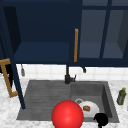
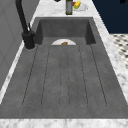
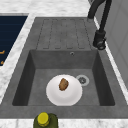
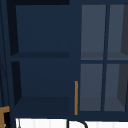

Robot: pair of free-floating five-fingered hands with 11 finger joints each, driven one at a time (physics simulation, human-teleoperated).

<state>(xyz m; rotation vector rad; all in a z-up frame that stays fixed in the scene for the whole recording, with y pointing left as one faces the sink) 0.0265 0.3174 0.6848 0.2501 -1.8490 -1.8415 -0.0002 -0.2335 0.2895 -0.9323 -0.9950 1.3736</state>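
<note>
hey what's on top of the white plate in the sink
A small brown piece of food lies near the middle of the white plate, which rests on the sink floor. What lies under the plate is covered.

The sink basin (image 3: 105, 82) sits to the right of the draining board (image 1: 42, 96), with the tap (image 1: 67, 77) behind, between the two. In the basin lies a plate (image 3: 71, 96), a bit of food (image 3: 63, 84) on it, the drain (image 3: 82, 80) just beside. A bottle (image 1: 121, 96) stands on the counter (image 1: 122, 86) right of the basin. In front, a ball (image 1: 67, 114) with a hand (image 1: 101, 119) to its right. The wall cabinet (image 4: 42, 57) hangs above.
</note>
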